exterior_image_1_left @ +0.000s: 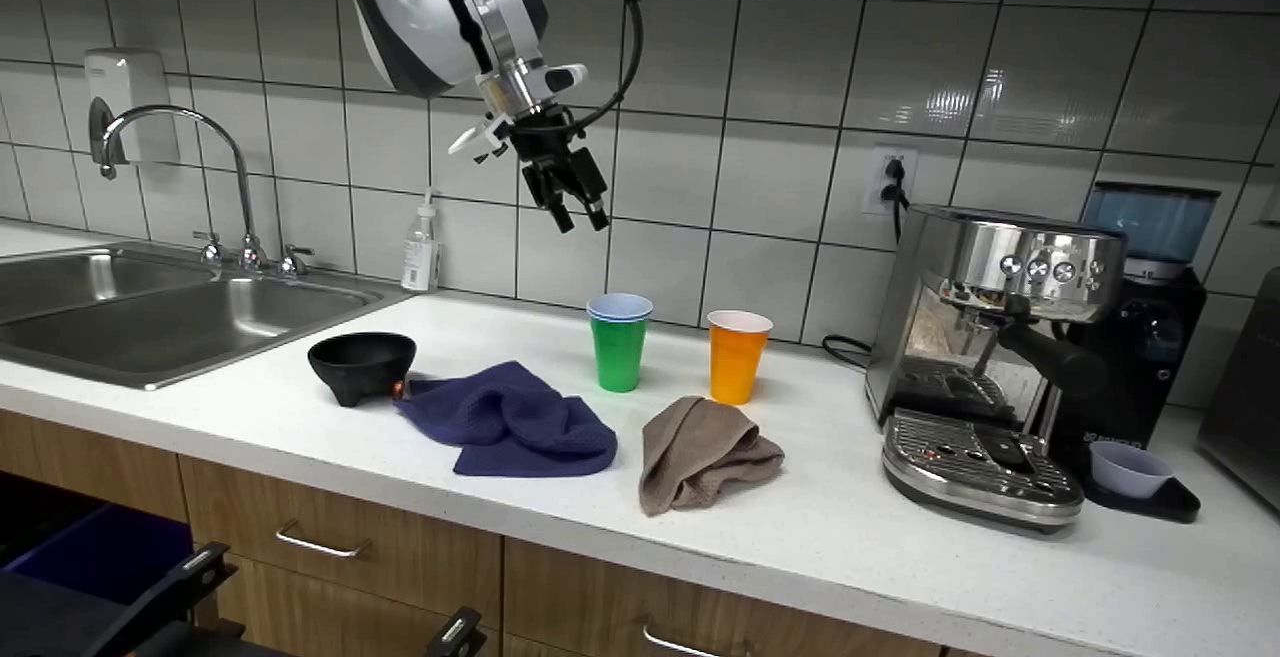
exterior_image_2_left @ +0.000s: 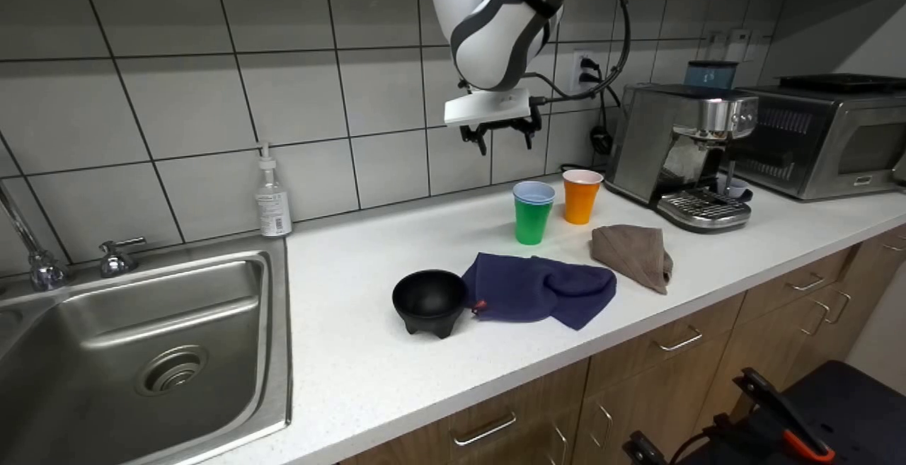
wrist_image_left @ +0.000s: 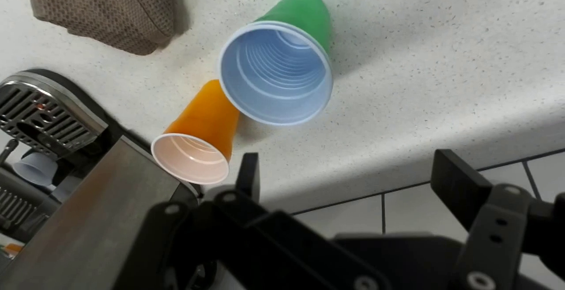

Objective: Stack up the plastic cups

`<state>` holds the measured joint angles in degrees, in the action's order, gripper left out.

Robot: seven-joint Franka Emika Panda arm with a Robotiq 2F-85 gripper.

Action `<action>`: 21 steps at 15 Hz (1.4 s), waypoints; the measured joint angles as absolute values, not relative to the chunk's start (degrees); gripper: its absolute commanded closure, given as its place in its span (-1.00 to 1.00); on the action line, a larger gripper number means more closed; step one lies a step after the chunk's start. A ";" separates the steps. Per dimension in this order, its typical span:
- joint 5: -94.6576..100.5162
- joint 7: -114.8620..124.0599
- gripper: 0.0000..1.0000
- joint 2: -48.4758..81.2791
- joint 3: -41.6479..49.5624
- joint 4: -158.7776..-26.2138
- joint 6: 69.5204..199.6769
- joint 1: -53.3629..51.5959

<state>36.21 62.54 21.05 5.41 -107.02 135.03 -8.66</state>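
Nearest in my wrist view, the gripper (wrist_image_left: 348, 175) gapes wide. I see the blue plastic cup (wrist_image_left: 276, 78) nested in the green cup (wrist_image_left: 310, 16), near the orange cup (wrist_image_left: 204, 123).

Shiny metal, smooth plastic, rough cloth

At the upper middle of the wrist view, the green cup (wrist_image_left: 309, 14) and the blue cup (wrist_image_left: 278, 82) look smooth plastic, the blue one ringed inside with fine ridges; the orange cup (wrist_image_left: 209, 118), left of centre, is smooth plastic too. The brown towel (wrist_image_left: 106, 9), upper left, is rough, textured cloth, the countertop (wrist_image_left: 441, 29) smooth and speckled. In an exterior view, the navy towel (exterior_image_1_left: 515, 427) at lower middle is matt cloth, the drawer fronts (exterior_image_1_left: 400, 527) at lower left wood-grained, the coffee machine (exterior_image_1_left: 980, 247) at right shiny metal
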 measured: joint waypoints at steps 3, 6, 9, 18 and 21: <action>36.21 62.48 -1.00 20.30 5.39 -108.06 135.03 -9.25; 36.21 62.40 -1.00 18.46 5.24 -110.55 135.03 -9.42; 36.21 62.33 -1.00 15.73 4.99 -114.00 134.96 -9.43; 36.19 62.31 -1.00 7.57 3.74 -122.76 132.37 -9.44; 36.19 62.31 -1.00 7.57 3.74 -122.87 132.36 -9.43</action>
